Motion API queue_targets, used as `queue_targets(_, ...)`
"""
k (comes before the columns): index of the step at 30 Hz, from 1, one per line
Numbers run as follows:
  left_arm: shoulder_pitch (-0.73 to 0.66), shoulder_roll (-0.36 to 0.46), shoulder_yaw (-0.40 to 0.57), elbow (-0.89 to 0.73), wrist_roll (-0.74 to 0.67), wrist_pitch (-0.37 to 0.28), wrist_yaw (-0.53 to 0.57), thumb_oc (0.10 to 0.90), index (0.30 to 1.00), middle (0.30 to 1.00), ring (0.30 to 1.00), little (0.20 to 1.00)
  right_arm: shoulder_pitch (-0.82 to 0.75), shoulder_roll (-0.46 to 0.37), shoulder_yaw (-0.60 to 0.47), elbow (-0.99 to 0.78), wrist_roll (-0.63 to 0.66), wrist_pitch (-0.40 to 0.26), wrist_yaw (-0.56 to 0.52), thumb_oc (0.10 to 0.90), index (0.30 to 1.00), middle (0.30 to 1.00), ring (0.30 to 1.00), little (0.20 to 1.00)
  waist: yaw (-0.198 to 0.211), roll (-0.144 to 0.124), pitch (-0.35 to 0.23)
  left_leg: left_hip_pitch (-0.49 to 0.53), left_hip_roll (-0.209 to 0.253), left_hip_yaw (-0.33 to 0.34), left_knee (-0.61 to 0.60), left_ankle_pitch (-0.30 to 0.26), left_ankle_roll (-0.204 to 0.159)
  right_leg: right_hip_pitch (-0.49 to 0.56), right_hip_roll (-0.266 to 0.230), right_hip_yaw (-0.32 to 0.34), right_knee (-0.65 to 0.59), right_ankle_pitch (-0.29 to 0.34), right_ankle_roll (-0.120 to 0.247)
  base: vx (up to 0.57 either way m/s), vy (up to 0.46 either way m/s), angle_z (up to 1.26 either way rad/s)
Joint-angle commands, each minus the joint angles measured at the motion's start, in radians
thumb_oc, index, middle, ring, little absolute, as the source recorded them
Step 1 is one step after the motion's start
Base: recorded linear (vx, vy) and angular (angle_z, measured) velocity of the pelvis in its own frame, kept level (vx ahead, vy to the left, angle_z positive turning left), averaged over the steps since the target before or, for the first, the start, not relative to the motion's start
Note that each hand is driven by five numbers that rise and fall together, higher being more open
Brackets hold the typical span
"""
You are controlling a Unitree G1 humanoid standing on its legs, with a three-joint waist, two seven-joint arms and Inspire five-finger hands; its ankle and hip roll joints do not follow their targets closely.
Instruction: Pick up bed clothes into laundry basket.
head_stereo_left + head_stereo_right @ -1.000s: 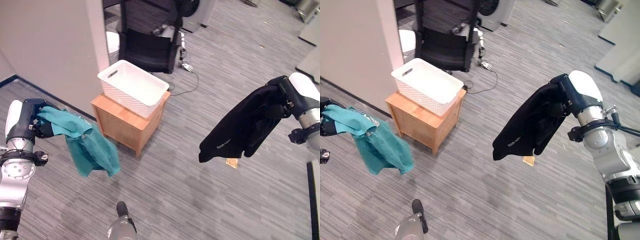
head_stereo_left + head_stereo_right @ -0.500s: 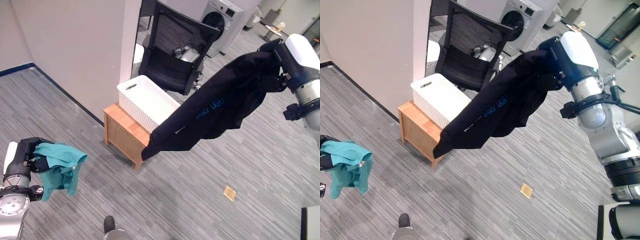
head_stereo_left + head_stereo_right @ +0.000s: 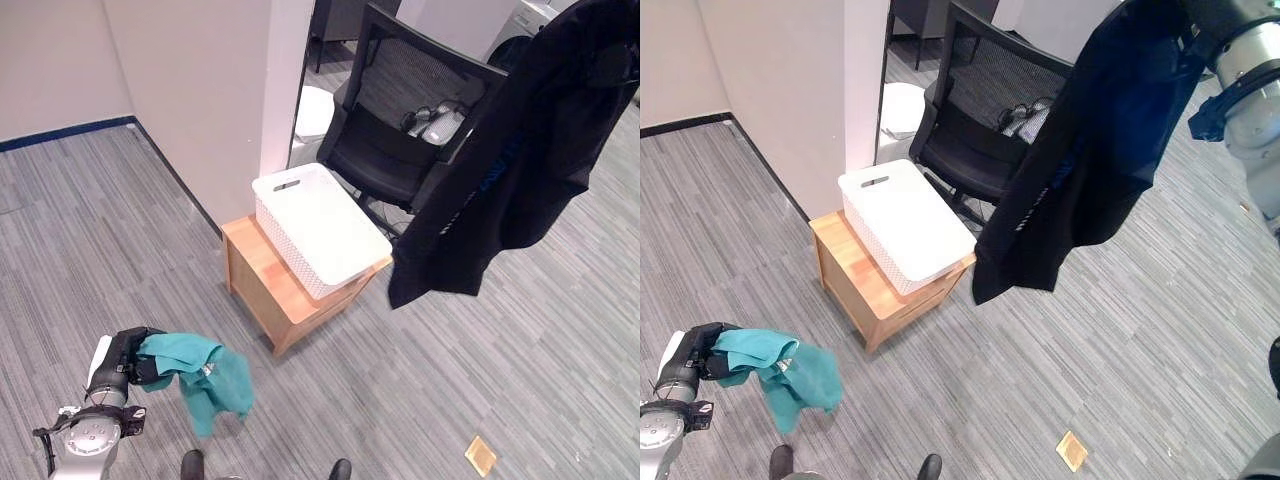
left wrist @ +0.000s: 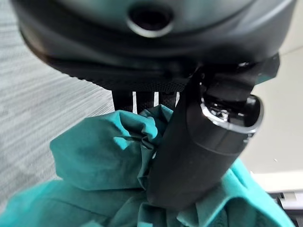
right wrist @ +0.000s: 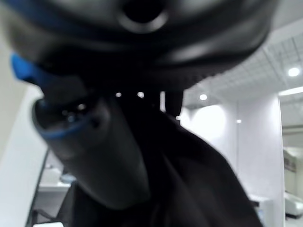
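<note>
Currently we hold a black garment high beside the basket, right hand clenching it; left hand grips teal cloth. Trailing hem may miss the basket.

Head pair downward; wrist cameras close-up.

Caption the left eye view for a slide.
Left hand grips a teal garment, a black garment hangs beside the white basket on its wooden stand.
</note>
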Motion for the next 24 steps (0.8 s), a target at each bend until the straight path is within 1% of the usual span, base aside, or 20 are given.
queue_targets(1, -0.059, 0.147, 0.059, -0.132, -0.004, -0.078, 0.001, 0.400, 0.300, 0.300, 0.300, 0.300, -0.275, -0.056, 0.000, 0.037, 0.052, 0.000, -0.096, 0.400, 0.300, 0.300, 0.300, 0.300, 0.038, -0.100, -0.039, 0.020, 0.065, -0.037, 0.047, -0.123, -0.051, -0.014, 0.005, -0.031, -0.021, -0.079, 0.039, 0.13, -0.167, -0.10)
queue_targets(2, -0.066, 0.147, 0.057, -0.130, -0.005, -0.077, 0.003, 0.400, 0.300, 0.300, 0.300, 0.300, -0.290, -0.061, 0.006, 0.032, 0.057, 0.000, -0.102, 0.400, 0.300, 0.300, 0.300, 0.300, 0.041, -0.114, -0.024, -0.012, 0.073, -0.017, 0.103, -0.117, -0.049, -0.005, 0.001, -0.056, -0.021, -0.084, 0.030, 0.07, -0.130, -0.30)
queue_targets(3, -0.069, 0.147, 0.055, -0.129, -0.005, -0.076, 0.003, 0.400, 0.300, 0.300, 0.300, 0.300, -0.295, -0.063, 0.010, 0.033, 0.058, 0.000, -0.101, 0.400, 0.300, 0.300, 0.300, 0.300, 0.040, -0.111, -0.022, -0.020, 0.079, -0.024, 0.121, -0.129, -0.052, -0.002, 0.004, -0.059, -0.021, -0.089, 0.030, 0.10, -0.134, -0.21)
queue_targets(4, -0.077, 0.140, 0.045, -0.117, -0.010, -0.071, 0.000, 0.400, 0.300, 0.300, 0.300, 0.300, -0.321, -0.071, 0.028, 0.030, 0.060, 0.007, -0.107, 0.400, 0.300, 0.300, 0.300, 0.300, 0.032, -0.123, 0.007, -0.074, 0.095, 0.055, 0.217, -0.148, -0.042, 0.034, 0.002, -0.088, -0.021, -0.126, 0.022, 0.10, -0.052, 0.12)
queue_targets(7, -0.068, 0.132, 0.040, -0.106, 0.003, -0.065, -0.010, 0.400, 0.300, 0.300, 0.300, 0.300, -0.375, -0.082, 0.078, 0.035, 0.047, 0.023, -0.105, 0.400, 0.300, 0.300, 0.300, 0.300, 0.041, -0.115, 0.038, -0.170, 0.041, 0.138, 0.261, -0.133, -0.007, 0.054, 0.004, -0.089, -0.021, -0.141, 0.006, 0.04, 0.052, 0.58)
queue_targets(8, -0.068, 0.123, 0.039, -0.102, 0.004, -0.063, -0.010, 0.400, 0.300, 0.300, 0.300, 0.300, -0.387, -0.093, 0.098, 0.036, 0.045, 0.020, -0.104, 0.400, 0.300, 0.300, 0.300, 0.300, 0.040, -0.104, 0.039, -0.190, 0.014, 0.144, 0.246, -0.131, 0.003, 0.052, 0.010, -0.082, -0.021, -0.141, 0.006, 0.09, 0.142, 0.34)
queue_targets(9, -0.065, 0.119, 0.037, -0.087, 0.009, -0.057, -0.016, 0.400, 0.300, 0.300, 0.300, 0.300, -0.392, -0.105, 0.109, 0.054, 0.042, 0.024, -0.099, 0.400, 0.300, 0.300, 0.300, 0.300, 0.022, -0.091, 0.020, -0.150, 0.002, 0.180, 0.179, -0.126, 0.015, 0.048, 0.017, -0.090, -0.017, -0.146, 0.011, 0.13, 0.187, 0.05)
queue_targets(10, -0.054, 0.114, 0.036, -0.081, 0.008, -0.051, -0.025, 0.400, 0.300, 0.300, 0.300, 0.300, -0.384, -0.111, 0.105, 0.069, 0.028, 0.025, -0.099, 0.400, 0.300, 0.300, 0.300, 0.300, 0.017, -0.087, 0.012, -0.125, -0.018, 0.189, 0.132, -0.118, 0.024, 0.052, 0.020, -0.089, -0.011, -0.144, 0.011, 0.17, 0.195, 0.03)
queue_targets(11, -0.042, 0.109, 0.036, -0.071, 0.014, -0.051, -0.020, 0.400, 0.300, 0.300, 0.300, 0.300, -0.376, -0.117, 0.103, 0.090, 0.017, 0.029, -0.102, 0.400, 0.300, 0.300, 0.300, 0.300, 0.020, -0.093, 0.011, -0.116, -0.044, 0.168, 0.113, -0.113, 0.035, 0.052, 0.016, -0.085, 0.034, -0.135, 0.010, 0.10, 0.147, 0.30)
queue_targets(12, -0.041, 0.110, 0.036, -0.070, 0.015, -0.052, -0.019, 0.400, 0.300, 0.300, 0.300, 0.300, -0.373, -0.115, 0.100, 0.092, 0.016, 0.027, -0.102, 0.400, 0.300, 0.300, 0.300, 0.300, 0.020, -0.096, 0.011, -0.111, -0.049, 0.170, 0.105, -0.111, 0.038, 0.050, 0.011, -0.084, 0.042, -0.138, 0.013, 0.14, 0.134, 0.40)
queue_targets(13, -0.043, 0.125, 0.038, -0.051, 0.019, -0.044, -0.022, 0.400, 0.300, 0.300, 0.300, 0.300, -0.383, -0.097, 0.095, 0.096, 0.003, 0.026, -0.103, 0.400, 0.300, 0.300, 0.300, 0.300, 0.005, -0.100, 0.013, -0.063, -0.058, 0.190, 0.050, -0.112, 0.046, 0.000, -0.009, -0.103, 0.181, -0.105, 0.061, 0.13, 0.128, 0.34)
queue_targets(14, -0.033, 0.126, 0.041, -0.041, 0.029, -0.041, -0.013, 0.400, 0.300, 0.300, 0.300, 0.300, -0.372, -0.098, 0.085, 0.103, -0.003, 0.033, -0.102, 0.400, 0.300, 0.300, 0.300, 0.300, -0.012, -0.091, 0.018, -0.039, -0.062, 0.187, 0.025, -0.116, 0.056, -0.040, -0.029, -0.079, 0.260, -0.073, 0.092, 0.12, 0.125, 0.04)
queue_targets(15, -0.032, 0.126, 0.042, -0.041, 0.030, -0.041, -0.012, 0.400, 0.300, 0.300, 0.300, 0.300, -0.368, -0.097, 0.080, 0.102, -0.004, 0.033, -0.102, 0.400, 0.300, 0.300, 0.300, 0.300, -0.012, -0.093, 0.017, -0.037, -0.066, 0.190, 0.019, -0.115, 0.058, -0.047, -0.033, -0.075, 0.270, -0.076, 0.093, 0.09, 0.058, 0.08)
queue_targets(16, -0.019, 0.120, 0.053, -0.041, 0.038, -0.043, -0.011, 0.400, 0.300, 0.300, 0.300, 0.300, -0.335, -0.096, 0.036, 0.084, 0.007, 0.033, -0.107, 0.400, 0.300, 0.300, 0.300, 0.300, -0.028, -0.082, 0.014, -0.008, -0.060, 0.179, -0.007, -0.119, 0.055, -0.082, -0.055, -0.045, 0.292, -0.054, 0.102, 0.09, 0.007, 0.04)
queue_targets(18, -0.024, 0.122, 0.047, -0.023, 0.031, -0.043, -0.015, 0.400, 0.300, 0.300, 0.300, 0.300, -0.315, -0.104, 0.021, 0.084, 0.008, 0.033, -0.110, 0.400, 0.300, 0.300, 0.300, 0.300, -0.037, -0.074, 0.009, -0.004, -0.060, 0.154, -0.012, -0.125, 0.048, -0.074, -0.066, -0.033, 0.201, -0.078, 0.093, 0.07, 0.004, 0.02)
queue_targets(19, -0.025, 0.123, 0.046, -0.022, 0.031, -0.044, -0.015, 0.400, 0.300, 0.300, 0.300, 0.300, -0.311, -0.105, 0.016, 0.082, 0.008, 0.033, -0.110, 0.400, 0.300, 0.300, 0.300, 0.300, -0.037, -0.079, 0.013, -0.017, -0.059, 0.174, -0.006, -0.102, 0.053, -0.077, -0.069, -0.055, 0.193, -0.059, 0.082, 0.03, 0.008, 0.02)
queue_targets(20, -0.025, 0.127, 0.046, -0.015, 0.027, -0.041, -0.015, 0.400, 0.300, 0.300, 0.300, 0.300, -0.317, -0.118, 0.020, 0.081, 0.002, 0.042, -0.112, 0.400, 0.300, 0.300, 0.300, 0.300, -0.041, -0.077, 0.011, -0.010, -0.063, 0.163, -0.008, -0.104, 0.053, -0.079, -0.068, -0.041, 0.156, -0.064, 0.072, 0.02, -0.055, 0.20)
queue_targets(21, -0.010, 0.128, 0.054, -0.022, 0.028, -0.043, -0.013, 0.400, 0.300, 0.300, 0.300, 0.300, -0.325, -0.127, 0.019, 0.078, 0.002, 0.039, -0.124, 0.400, 0.300, 0.300, 0.300, 0.300, -0.043, -0.078, 0.009, 0.007, -0.052, 0.167, -0.009, -0.110, 0.049, -0.092, -0.083, -0.033, 0.153, -0.028, 0.082, 0.23, -0.052, 0.23)
queue_targets(22, -0.005, 0.114, 0.058, -0.004, 0.005, -0.040, -0.021, 0.400, 0.300, 0.300, 0.300, 0.300, -0.339, -0.114, 0.016, 0.065, 0.006, 0.045, -0.116, 0.400, 0.300, 0.300, 0.300, 0.300, -0.033, -0.080, -0.009, 0.030, -0.049, 0.152, -0.012, -0.135, 0.037, -0.061, -0.088, -0.043, 0.101, -0.042, 0.083, 0.11, -0.080, 0.27)
queue_targets(24, -0.006, 0.103, 0.052, 0.006, 0.003, -0.040, -0.024, 0.400, 0.300, 0.300, 0.300, 0.300, -0.344, -0.105, 0.018, 0.074, 0.008, 0.042, -0.118, 0.400, 0.300, 0.300, 0.300, 0.300, -0.033, -0.093, -0.013, 0.027, -0.053, 0.173, -0.008, -0.117, 0.040, -0.049, -0.096, -0.075, 0.076, -0.011, 0.073, 0.13, -0.052, 0.24)
